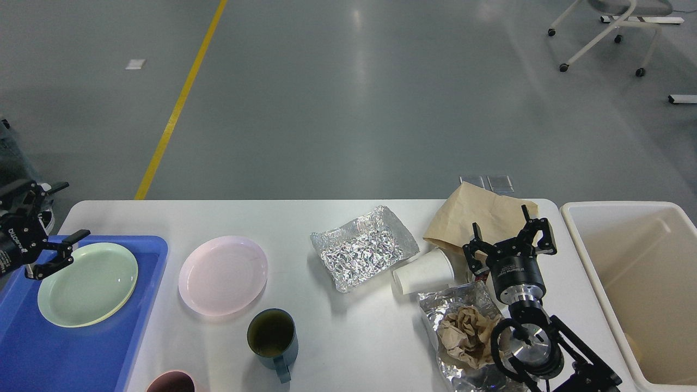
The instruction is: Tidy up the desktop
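Grey shop floor with a yellow line (179, 100) behind, white desktop (337, 337) filling the lower half of the head view, rounded corners, running from the blue tray to the cream bin.

Left gripper (46, 223) at the far left edge, fingers spread apart, nothing between them, hovering over the tray's back-left corner. Blue tray (32, 354) overlaps the desktop's left end; pale green plate (87, 284) lies flat in it, apart from the gripper.

Pink plate (223, 275) flat on the desktop just right of the tray. Dark rim of a reddish cup (170, 382) cut off at the bottom edge. Teal mug (272, 336) upright near the front, handle toward the camera, below-right of the pink plate.

Crumpled foil tray (364, 254) mid-table, tilted. White paper cup (423, 271) on its side just right of it, base toward the foil, its mouth toward the brown paper bag (479, 215) at the back right.

Second foil sheet (457, 305) at the front right with a crumpled brown paper wad (465, 335) on it.

Right gripper (512, 237) over the bag's near edge, fingers splayed wide, holding nothing. Cream bin (642, 283) beside the desktop's right end. White chair base (610, 32) top right.
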Available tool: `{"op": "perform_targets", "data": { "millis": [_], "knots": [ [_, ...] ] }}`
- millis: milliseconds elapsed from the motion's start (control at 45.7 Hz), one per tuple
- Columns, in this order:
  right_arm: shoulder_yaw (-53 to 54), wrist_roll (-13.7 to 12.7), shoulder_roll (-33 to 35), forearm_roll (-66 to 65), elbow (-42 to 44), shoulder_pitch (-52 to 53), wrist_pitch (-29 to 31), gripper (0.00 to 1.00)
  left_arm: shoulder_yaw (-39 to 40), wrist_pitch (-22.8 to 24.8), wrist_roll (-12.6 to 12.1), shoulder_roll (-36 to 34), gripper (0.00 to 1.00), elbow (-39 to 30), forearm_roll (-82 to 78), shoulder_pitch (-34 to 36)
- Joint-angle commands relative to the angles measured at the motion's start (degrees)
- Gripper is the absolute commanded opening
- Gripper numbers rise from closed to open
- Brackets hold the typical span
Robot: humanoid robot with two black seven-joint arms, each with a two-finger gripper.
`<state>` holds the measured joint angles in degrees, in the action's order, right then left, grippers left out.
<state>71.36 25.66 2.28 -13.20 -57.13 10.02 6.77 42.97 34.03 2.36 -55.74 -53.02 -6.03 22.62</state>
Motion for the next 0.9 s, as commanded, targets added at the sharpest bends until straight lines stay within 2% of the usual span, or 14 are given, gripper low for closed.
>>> {"op": "perform_targets", "data": {
  "millis": [0, 109, 263, 394, 482, 547, 657, 788, 876],
  "knots": [
    [0.01, 0.0, 0.0, 0.02, 0.0, 0.0, 0.0, 1.0, -21.31, 0.08, -0.25, -5.42, 0.97, 1.51, -0.04, 13.92],
    [0.01, 0.0, 0.0, 0.02, 0.0, 0.0, 0.0, 1.0, -39.5, -1.07, -0.16, -6.04, 0.97, 2.04, -0.04, 26.92],
    [0.01, 0.0, 0.0, 0.02, -0.09, 0.0, 0.0, 1.0, -66.48, -0.19, -0.07, -4.99, 0.97, 2.48, -0.04, 46.79],
    [-0.07, 0.0, 0.0, 0.02, 0.0, 0.0, 0.0, 1.0, -90.48, 0.08, -0.86, 0.8, 0.97, 2.3, -0.12, 64.36],
    [-0.08, 0.0, 0.0, 0.02, -0.09, 0.0, 0.0, 1.0, -106.84, 0.25, 0.19, 5.63, 0.97, 1.6, 1.1, 75.0],
    [-0.08, 0.0, 0.0, 0.02, -0.09, 0.0, 0.0, 1.0, -112.82, 0.51, 0.02, 10.72, 0.97, 0.9, 1.98, 79.85],
    [-0.08, 0.0, 0.0, 0.02, -0.09, 0.0, 0.0, 1.0, -116.88, 2.71, -0.69, 16.45, 0.97, -4.8, 1.64, 84.77],
    [-0.08, 0.0, 0.0, 0.02, -0.09, 0.0, 0.0, 1.0, -125.66, 5.08, -0.6, 25.67, 0.97, -14.38, 2.07, 99.17],
    [-0.08, 0.0, 0.0, 0.02, -0.09, 0.0, 0.0, 1.0, -127.96, 7.36, -0.6, 32.26, 0.97, -19.83, 2.95, 106.04]
  ]
}}
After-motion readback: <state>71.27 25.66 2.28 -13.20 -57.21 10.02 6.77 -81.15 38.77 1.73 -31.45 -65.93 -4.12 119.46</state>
